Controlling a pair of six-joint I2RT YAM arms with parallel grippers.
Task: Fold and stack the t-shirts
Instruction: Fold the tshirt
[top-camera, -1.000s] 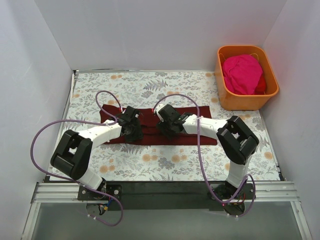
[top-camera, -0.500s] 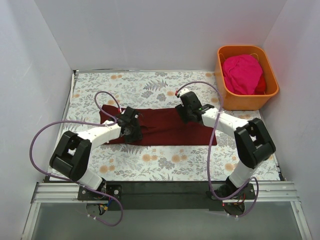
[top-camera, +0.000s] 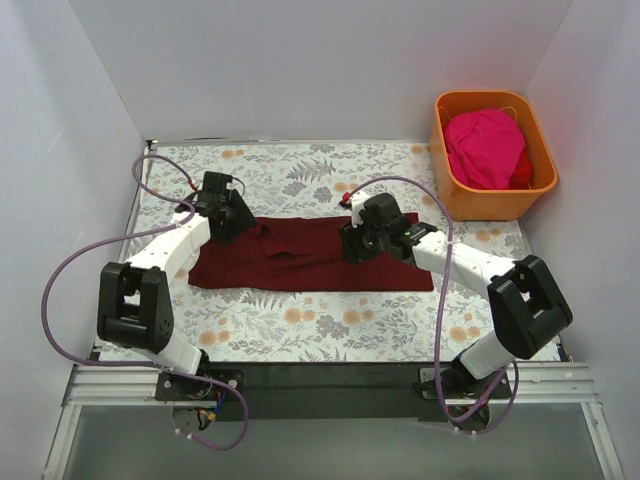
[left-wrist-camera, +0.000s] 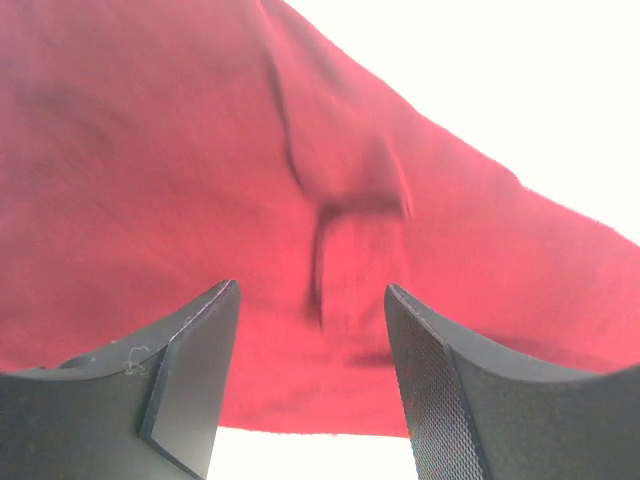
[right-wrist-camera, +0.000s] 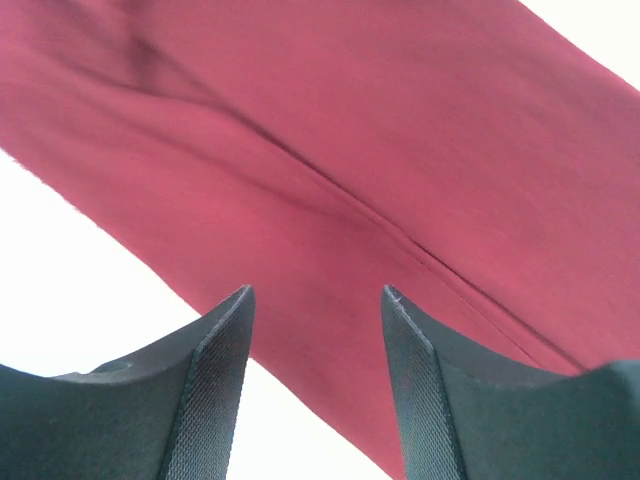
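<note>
A dark maroon t-shirt (top-camera: 300, 255) lies folded into a long strip across the middle of the table. It fills the left wrist view (left-wrist-camera: 200, 180) and the right wrist view (right-wrist-camera: 400, 150). A bright magenta-pink t-shirt (top-camera: 485, 148) lies crumpled in the tub. My left gripper (top-camera: 232, 222) is open and empty over the strip's far left corner (left-wrist-camera: 312, 400). My right gripper (top-camera: 355, 245) is open and empty over the strip's far edge right of centre (right-wrist-camera: 315, 400).
An orange plastic tub (top-camera: 452, 190) stands at the back right corner. The table has a floral cloth (top-camera: 300, 170). White walls close in on the left, back and right. Purple cables loop off both arms.
My left gripper moved from the strip's left part out to its far left corner. My right gripper swung to the far edge, then came slightly back. The strip's left part now lies wider and rumpled.
</note>
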